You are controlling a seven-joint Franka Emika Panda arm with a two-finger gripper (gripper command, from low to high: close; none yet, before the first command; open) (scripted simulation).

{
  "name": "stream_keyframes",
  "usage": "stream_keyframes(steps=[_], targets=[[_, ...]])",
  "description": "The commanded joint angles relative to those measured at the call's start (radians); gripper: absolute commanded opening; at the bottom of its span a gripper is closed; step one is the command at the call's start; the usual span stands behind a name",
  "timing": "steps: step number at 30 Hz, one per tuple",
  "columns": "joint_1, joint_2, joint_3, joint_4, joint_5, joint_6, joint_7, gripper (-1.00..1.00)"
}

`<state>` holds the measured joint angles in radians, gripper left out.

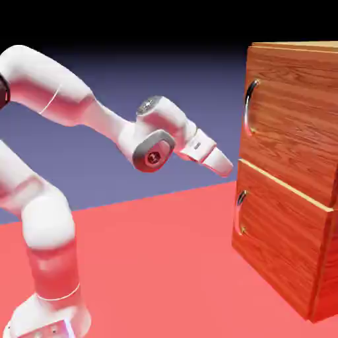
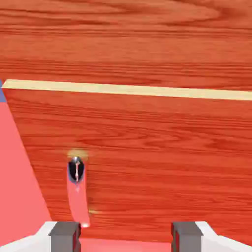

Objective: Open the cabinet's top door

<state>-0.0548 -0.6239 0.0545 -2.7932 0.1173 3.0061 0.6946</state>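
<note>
A: While the tool (image 1: 226, 166) hung with fingers apart, short of the cabinet (image 1: 290, 198), where was the top door (image 1: 294, 119)?

B: Upper panel, shut — probably rigid and hinged; best gripped at its curved handle (image 1: 249, 107).

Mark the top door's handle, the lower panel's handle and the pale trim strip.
top door's handle (image 1: 248, 107), exterior view, middle of its curved bar.
lower panel's handle (image 2: 78, 197), hand view, middle of its bar.
pale trim strip (image 2: 128, 90), hand view, middle of strip.
</note>
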Motion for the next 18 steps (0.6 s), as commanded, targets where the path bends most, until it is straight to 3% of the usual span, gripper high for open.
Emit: stream_keyframes(steps=[1, 18], targets=[[-0.025, -0.020, 0.020, 0.006, 0.044, -0.011, -0.017, 0.00], [-0.446, -0.360, 0.364, 0.112, 0.783, -0.206, -0.310, 0.00]])
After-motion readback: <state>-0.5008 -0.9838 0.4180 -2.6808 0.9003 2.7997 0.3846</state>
